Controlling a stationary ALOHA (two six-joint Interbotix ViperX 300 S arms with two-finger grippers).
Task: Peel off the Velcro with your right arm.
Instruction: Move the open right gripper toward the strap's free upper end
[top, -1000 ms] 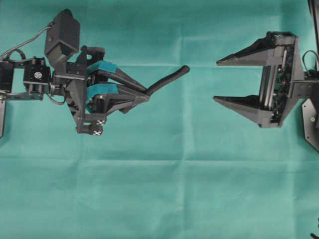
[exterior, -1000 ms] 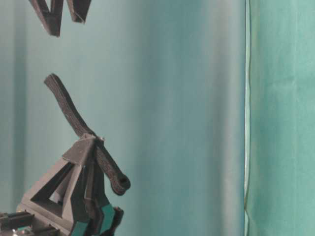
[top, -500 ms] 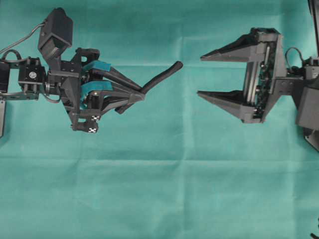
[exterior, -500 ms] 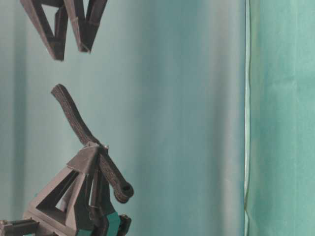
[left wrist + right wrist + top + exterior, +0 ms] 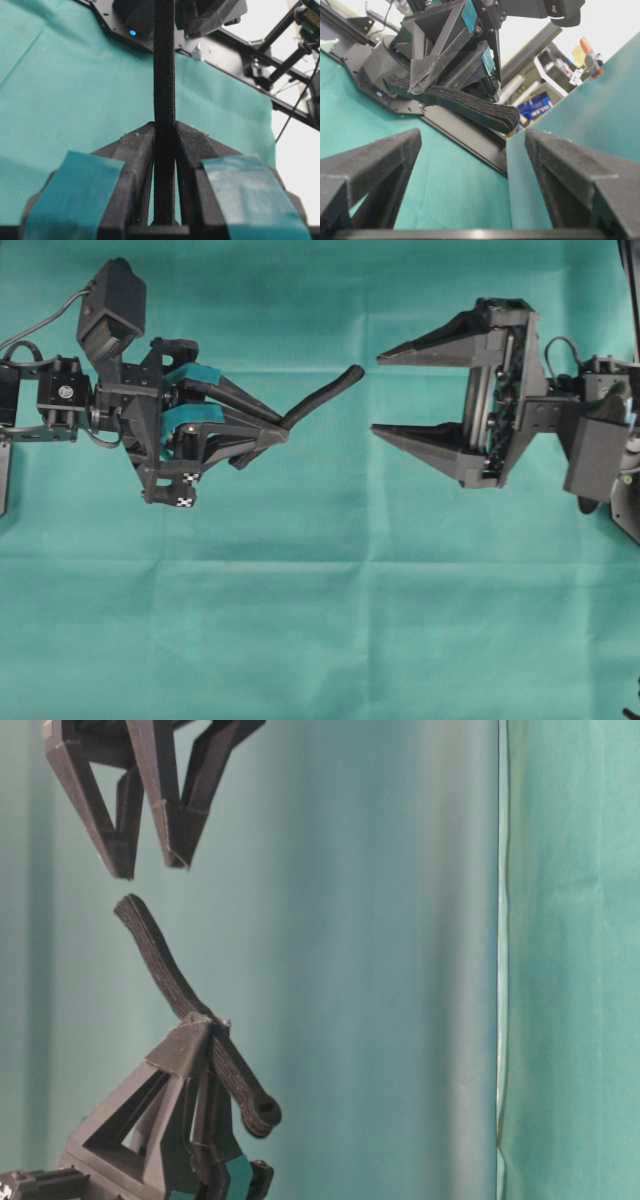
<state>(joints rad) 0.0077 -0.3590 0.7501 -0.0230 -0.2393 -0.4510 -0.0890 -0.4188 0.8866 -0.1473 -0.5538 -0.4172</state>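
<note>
Velcro strap is pinched between the teal-taped fingers of the left gripper, held up over the green cloth, with its free rounded end sticking out diagonally toward the right gripper. That right gripper has its plain black jaws spread wide and holds nothing, its fingertips just beside the strap's tip but not touching it in the overhead view. From the right wrist view the strap sits between and beyond the two spread fingers, and the left wrist view shows the strap running straight up out of the clamped pair.
</note>
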